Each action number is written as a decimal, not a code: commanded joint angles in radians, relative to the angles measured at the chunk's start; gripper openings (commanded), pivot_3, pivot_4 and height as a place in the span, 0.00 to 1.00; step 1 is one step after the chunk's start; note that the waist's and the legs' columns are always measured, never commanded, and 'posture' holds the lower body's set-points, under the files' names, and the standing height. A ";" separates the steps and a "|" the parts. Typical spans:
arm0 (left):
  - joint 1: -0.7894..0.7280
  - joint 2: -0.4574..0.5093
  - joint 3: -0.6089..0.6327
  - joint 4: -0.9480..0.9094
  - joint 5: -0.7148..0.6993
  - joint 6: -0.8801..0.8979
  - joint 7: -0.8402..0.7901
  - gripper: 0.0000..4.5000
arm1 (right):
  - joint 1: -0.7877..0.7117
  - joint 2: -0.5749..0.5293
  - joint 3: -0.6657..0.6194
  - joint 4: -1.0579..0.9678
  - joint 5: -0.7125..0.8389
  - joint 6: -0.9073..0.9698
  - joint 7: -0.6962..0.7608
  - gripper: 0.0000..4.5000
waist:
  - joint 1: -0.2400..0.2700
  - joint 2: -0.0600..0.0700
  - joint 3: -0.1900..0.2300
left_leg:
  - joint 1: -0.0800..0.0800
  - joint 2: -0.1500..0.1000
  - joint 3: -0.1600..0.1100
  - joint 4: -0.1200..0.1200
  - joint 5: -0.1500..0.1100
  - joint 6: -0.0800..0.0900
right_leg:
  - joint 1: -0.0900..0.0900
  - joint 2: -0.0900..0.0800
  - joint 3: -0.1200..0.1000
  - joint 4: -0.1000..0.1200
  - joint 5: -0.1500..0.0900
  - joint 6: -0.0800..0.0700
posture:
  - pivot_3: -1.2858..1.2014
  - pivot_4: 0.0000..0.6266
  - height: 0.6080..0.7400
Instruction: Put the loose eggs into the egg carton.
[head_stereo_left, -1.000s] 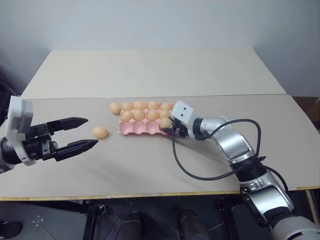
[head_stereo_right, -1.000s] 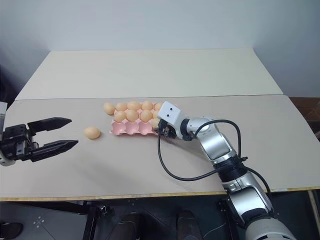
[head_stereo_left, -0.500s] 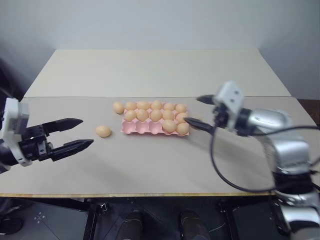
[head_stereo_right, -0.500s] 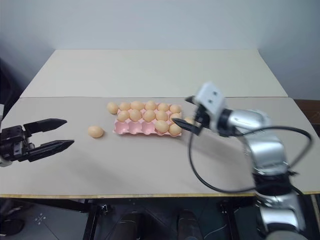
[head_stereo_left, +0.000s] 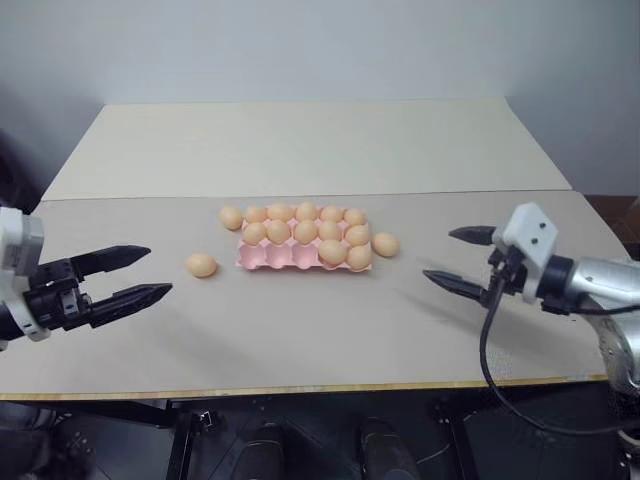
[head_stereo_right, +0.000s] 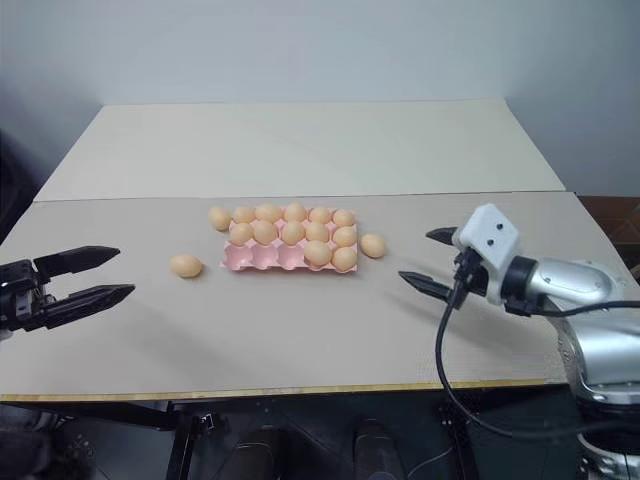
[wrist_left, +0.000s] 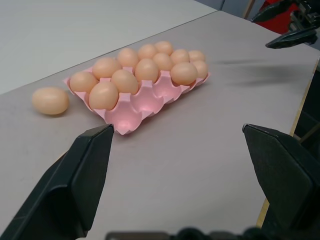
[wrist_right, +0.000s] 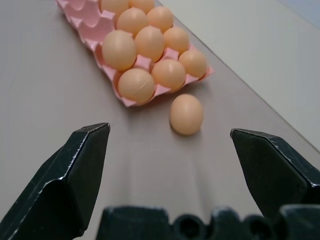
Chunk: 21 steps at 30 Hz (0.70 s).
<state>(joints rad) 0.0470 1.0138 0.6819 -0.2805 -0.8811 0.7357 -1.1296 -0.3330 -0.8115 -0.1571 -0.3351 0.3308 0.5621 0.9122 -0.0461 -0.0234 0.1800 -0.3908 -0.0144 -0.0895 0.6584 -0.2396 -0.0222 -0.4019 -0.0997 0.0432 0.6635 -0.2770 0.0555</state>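
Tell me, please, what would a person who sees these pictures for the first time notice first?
First the pink egg carton in the middle of the table, most of its cups holding tan eggs and the near row mostly bare. Three loose eggs lie around it: one to its left, one at its far left corner, one just off its right end. The left gripper and right gripper wait open at either side.

Quick count: one pink egg carton (head_stereo_left: 290, 256) holding twelve eggs (head_stereo_left: 305, 231), plus three loose eggs (head_stereo_left: 201, 265) out on the counter (head_stereo_left: 300, 330). So fifteen eggs total, and two robot hands.
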 joint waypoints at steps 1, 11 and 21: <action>-0.029 0.013 0.005 -0.027 -0.013 -0.007 0.006 1.00 | -0.091 0.031 0.113 0.132 -0.087 -0.073 -0.029 1.00 | 0.001 0.000 0.000 | 0.000 0.000 0.000 0.000 0.000 0.000 | 0.000 0.000 0.000 0.000 0.000 0.000 | 0.52 0.24 1.00; -0.021 0.011 0.024 -0.056 -0.022 0.006 0.011 1.00 | -0.372 0.210 0.315 0.656 -0.300 -0.282 -0.118 1.00 | -0.001 0.000 0.000 | -0.002 0.000 0.000 0.000 0.000 0.000 | -0.003 0.000 0.000 0.000 0.000 0.000 | 0.52 0.24 1.00; 0.016 0.000 0.066 -0.081 -0.026 0.003 0.023 1.00 | -0.483 0.328 0.325 0.922 -0.367 -0.385 -0.190 0.96 | -0.002 0.000 0.000 | -0.002 0.000 0.000 0.000 0.000 0.000 | -0.003 0.000 0.000 0.001 0.000 0.000 | 0.52 0.24 1.00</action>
<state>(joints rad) 0.0600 1.0130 0.7059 -0.3400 -0.8944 0.7428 -1.1090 -0.7879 -0.4837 0.1869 0.5616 -0.0217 0.2204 0.7522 -0.0478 -0.0231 0.1801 -0.3926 -0.0144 -0.0893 0.6582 -0.2395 -0.0224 -0.4048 -0.0995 0.0435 0.6643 -0.2768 0.0551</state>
